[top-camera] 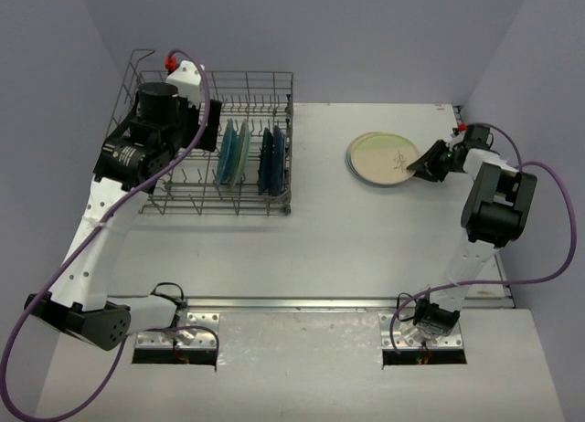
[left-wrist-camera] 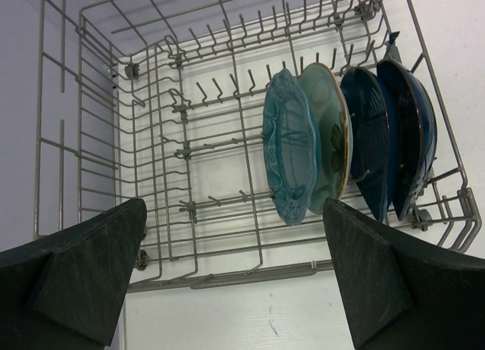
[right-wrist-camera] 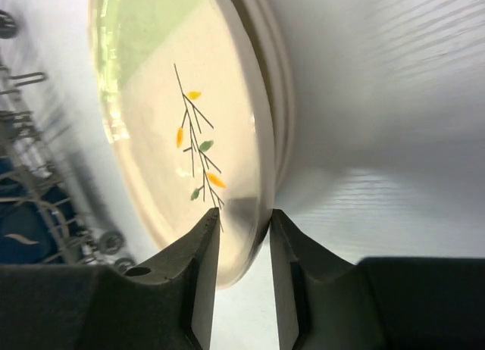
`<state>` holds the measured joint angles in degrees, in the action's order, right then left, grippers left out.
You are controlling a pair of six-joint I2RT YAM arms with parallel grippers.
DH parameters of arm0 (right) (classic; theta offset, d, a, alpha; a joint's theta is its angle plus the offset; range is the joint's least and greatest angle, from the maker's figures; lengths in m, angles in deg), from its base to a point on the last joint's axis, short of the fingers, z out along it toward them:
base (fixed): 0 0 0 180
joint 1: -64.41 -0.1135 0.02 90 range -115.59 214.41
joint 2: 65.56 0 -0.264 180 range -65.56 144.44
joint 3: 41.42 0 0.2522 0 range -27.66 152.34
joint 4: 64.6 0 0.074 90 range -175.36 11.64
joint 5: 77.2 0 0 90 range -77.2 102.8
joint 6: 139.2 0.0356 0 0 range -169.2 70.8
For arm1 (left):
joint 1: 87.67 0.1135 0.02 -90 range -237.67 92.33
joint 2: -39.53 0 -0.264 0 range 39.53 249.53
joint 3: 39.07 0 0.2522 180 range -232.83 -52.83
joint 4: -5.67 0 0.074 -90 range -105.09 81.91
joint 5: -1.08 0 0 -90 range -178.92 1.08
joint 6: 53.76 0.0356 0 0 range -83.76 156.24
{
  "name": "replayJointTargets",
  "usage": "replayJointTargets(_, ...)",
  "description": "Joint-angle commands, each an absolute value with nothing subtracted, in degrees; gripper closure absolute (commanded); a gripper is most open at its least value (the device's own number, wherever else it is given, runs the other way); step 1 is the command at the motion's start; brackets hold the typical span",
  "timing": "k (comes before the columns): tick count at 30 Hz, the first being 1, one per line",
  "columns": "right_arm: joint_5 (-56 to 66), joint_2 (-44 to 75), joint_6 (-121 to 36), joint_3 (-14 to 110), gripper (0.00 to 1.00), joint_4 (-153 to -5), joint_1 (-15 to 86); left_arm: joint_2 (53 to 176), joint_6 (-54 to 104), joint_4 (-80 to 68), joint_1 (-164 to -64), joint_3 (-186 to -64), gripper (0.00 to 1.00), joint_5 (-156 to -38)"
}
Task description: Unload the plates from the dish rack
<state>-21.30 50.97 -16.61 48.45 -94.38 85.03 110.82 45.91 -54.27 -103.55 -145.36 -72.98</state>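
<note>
The grey wire dish rack [top-camera: 196, 205] stands at the back left and holds several upright plates: a teal scalloped one [left-wrist-camera: 288, 149], a pale one [left-wrist-camera: 330, 134] and two dark blue ones [left-wrist-camera: 371, 130]. In the top view they show as teal [top-camera: 234, 151] and dark blue [top-camera: 271, 159]. My left gripper [top-camera: 212, 125] hangs open and empty over the rack's left part, left of the plates [left-wrist-camera: 235, 214]. My right gripper [top-camera: 422, 163] is opening at the near rim of the cream twig plate [right-wrist-camera: 174, 100], which lies slightly tilted on a stack of plates [right-wrist-camera: 282, 100] on the table at the right.
The rack's tall wire sides [left-wrist-camera: 83, 123] and upright tines [left-wrist-camera: 189, 149] surround the left gripper's view. The white table [top-camera: 347, 230] stretches between rack and stack. Purple walls close in at left, back and right.
</note>
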Motion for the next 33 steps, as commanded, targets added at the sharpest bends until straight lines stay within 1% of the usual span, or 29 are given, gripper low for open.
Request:
replayJointTargets(1, -12.59, 49.04, -23.49, 53.51, 0.64, -98.56, 83.46, 108.50, 44.59, -51.83, -102.49, -144.27, 0.00, -74.15)
replayJointTargets(2, -10.97, 48.82, -24.27, 54.17, 0.59, -99.27, 82.65, 108.17, 44.58, -51.78, -102.43, -143.88, 0.00, -74.15)
replayJointTargets(5, -6.13, 47.92, -26.16, 54.69, 0.53, -99.37, 80.78, 107.74, 44.50, -51.86, -102.26, -143.36, 0.00, -74.42)
replayJointTargets(9, 0.66, 47.21, -30.24, 55.40, 0.53, -98.94, 77.02, 107.32, 44.41, -51.86, -102.19, -142.85, 0.00, -74.43)
replayJointTargets(14, 4.38, 49.47, -33.00, 58.95, 0.53, -101.70, 73.98, 106.86, 44.41, -51.78, -102.09, -142.31, 0.00, -74.59)
replayJointTargets(17, 5.01, 51.68, -33.03, 61.89, 0.53, -103.93, 73.38, 106.50, 44.59, -51.78, -102.00, -142.04, 0.00, -74.42)
replayJointTargets(21, 6.08, 51.64, -33.19, 62.28, 0.52, -104.79, 73.30, 106.24, 44.59, -51.78, -101.92, -141.54, 0.00, -73.93)
replayJointTargets(26, 4.28, 46.73, -34.31, 59.53, 0.47, -104.10, 73.29, 106.48, 43.97, -51.93, -101.65, -139.78, 0.00, -75.19)
replayJointTargets(28, 2.17, 41.48, -35.02, 57.89, 0.35, -103.02, 73.22, 106.63, 43.04, -51.35, -101.65, -136.46, 0.00, -77.12)
replayJointTargets(29, 0.82, 39.38, -35.37, 57.16, 0.27, -102.80, 73.17, 106.97, 42.54, -51.11, -101.65, -134.84, 0.00, -77.96)
replayJointTargets(31, -1.39, 34.78, -35.95, 55.99, 0.07, -103.08, 73.06, 108.42, 41.49, -50.58, -101.65, -132.80, 0.00, -77.33)
replayJointTargets(32, -2.33, 32.22, -36.32, 55.15, 0.01, -103.22, 73.03, 109.64, 41.13, -50.34, -101.65, -132.27, 0.02, -75.83)
replayJointTargets(33, -3.19, 30.03, -36.90, 53.92, 0.01, -103.27, 73.00, 110.95, 41.05, -50.04, -101.65, -132.06, 0.04, -74.22)
